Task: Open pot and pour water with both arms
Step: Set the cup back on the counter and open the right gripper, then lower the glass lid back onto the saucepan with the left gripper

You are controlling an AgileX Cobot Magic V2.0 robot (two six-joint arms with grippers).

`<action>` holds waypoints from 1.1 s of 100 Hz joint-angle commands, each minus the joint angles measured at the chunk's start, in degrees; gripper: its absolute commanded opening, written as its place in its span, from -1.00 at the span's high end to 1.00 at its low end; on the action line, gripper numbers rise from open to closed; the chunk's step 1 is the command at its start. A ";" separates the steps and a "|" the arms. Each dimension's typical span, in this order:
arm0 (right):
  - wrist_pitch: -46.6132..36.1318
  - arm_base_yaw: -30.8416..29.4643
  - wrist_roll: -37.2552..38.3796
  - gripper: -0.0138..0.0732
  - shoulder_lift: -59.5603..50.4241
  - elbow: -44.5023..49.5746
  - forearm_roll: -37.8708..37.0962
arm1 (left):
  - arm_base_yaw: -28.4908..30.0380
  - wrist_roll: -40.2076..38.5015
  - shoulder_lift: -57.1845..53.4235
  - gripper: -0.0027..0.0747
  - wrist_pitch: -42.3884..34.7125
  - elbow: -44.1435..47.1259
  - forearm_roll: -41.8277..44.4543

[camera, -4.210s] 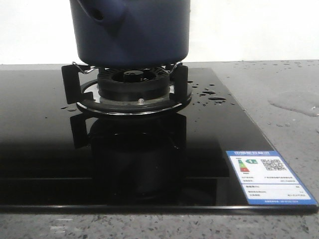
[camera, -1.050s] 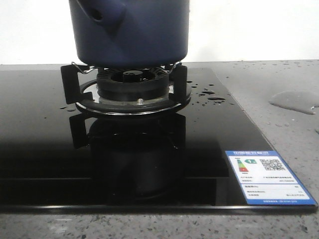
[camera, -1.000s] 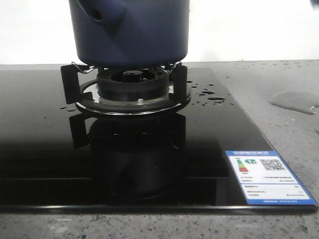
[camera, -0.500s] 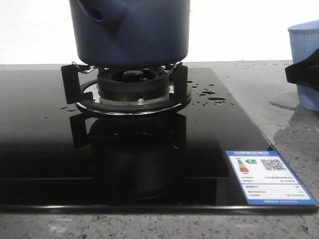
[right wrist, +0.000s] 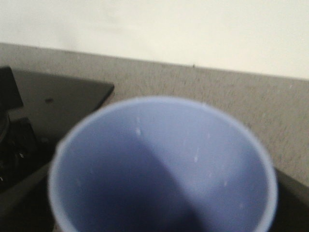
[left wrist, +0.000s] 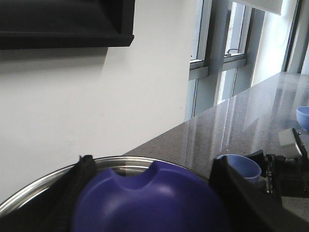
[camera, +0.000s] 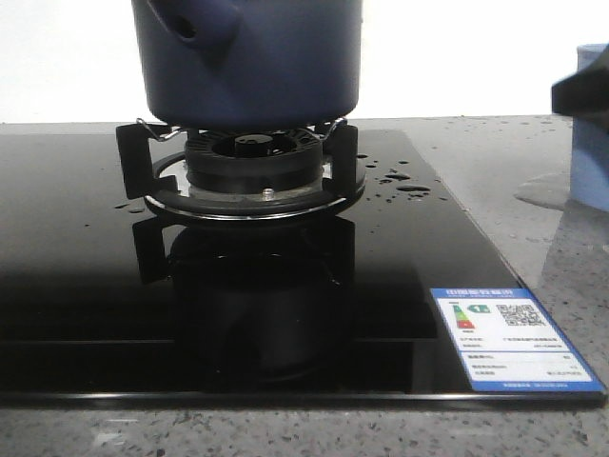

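black hob (camera: 76, 286) carries an energy label (camera: 511, 338), text seemingly too small.

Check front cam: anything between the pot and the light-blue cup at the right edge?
Front view: no objects between the pot and the cup, just water droplets on the glass cooktop and a puddle on the counter.

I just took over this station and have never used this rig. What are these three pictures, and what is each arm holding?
It is a two-armed robot at a kitchen counter. The front view looks forward over a black glass cooktop; the dark blue pot stands on its burner, with water drops beside it. The left wrist camera looks over a blue lid, which sits between the left gripper's fingers. The right wrist camera looks into a light-blue cup. The right gripper shows at the front view's right edge, moving off that cup; it has let go, and the cup stands on the counter.
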 commanded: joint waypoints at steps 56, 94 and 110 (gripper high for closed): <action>1.42 -0.30 2.80 -0.70 -26.63 -1.06 0.78 | -12.25 1.93 22.27 0.30 -0.01 -21.74 -1.51; 5.96 -0.30 3.76 0.85 -39.35 -1.06 0.78 | -13.32 3.09 30.99 0.30 -0.33 -22.77 -2.51; 8.86 -0.30 3.76 0.85 -39.86 -1.06 0.78 | -13.32 3.22 32.38 0.30 -0.25 -22.77 -3.24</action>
